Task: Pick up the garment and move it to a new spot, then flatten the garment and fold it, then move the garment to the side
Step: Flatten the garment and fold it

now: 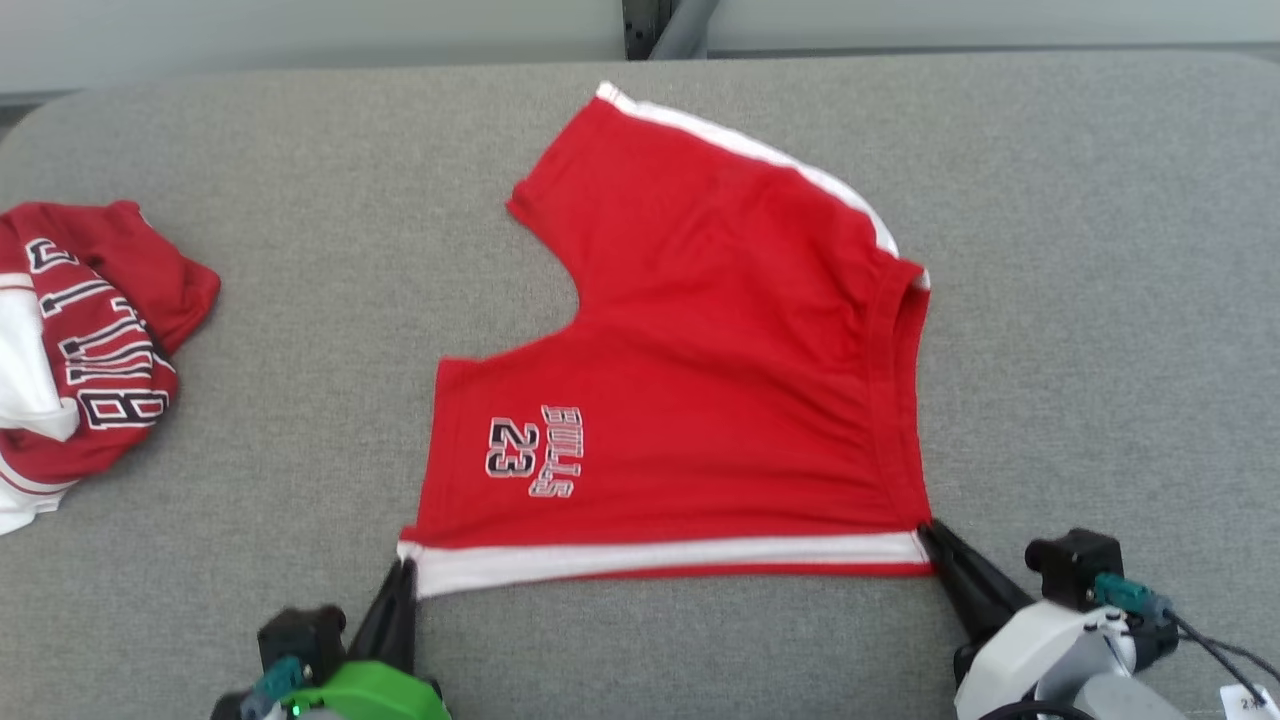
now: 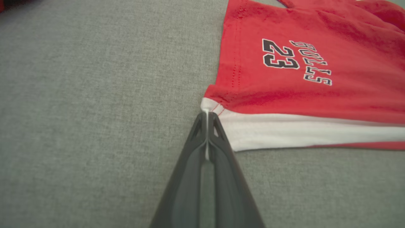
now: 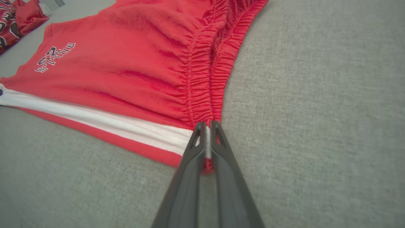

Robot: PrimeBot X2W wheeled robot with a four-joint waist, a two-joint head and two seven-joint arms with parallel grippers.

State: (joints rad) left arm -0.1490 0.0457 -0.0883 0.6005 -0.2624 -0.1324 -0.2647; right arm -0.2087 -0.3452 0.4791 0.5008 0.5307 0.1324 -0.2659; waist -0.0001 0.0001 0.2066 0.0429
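Head view: shorts spread on table, well right of crumpled jersey. My left tool pinches the hem corner nearer the jersey, right tool the waistband corner farther off. Shallow tip grips; uneven lifting could slip a corner, bunching cloth.

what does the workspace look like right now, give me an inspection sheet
surface: grey fabric surface, smooth
job's things: red shorts spread mostly flat, unfolded, waistband toward the robot's right, white stripe along the near edge
clutter: second red and white garment crumpled at far left, apart from the shorts
grippers: left gripper shut on the near hem corner; right gripper shut on the near waistband corner
cables: dark cable trailing by the right wrist
surroundings: pale wall behind, dark post at top centre
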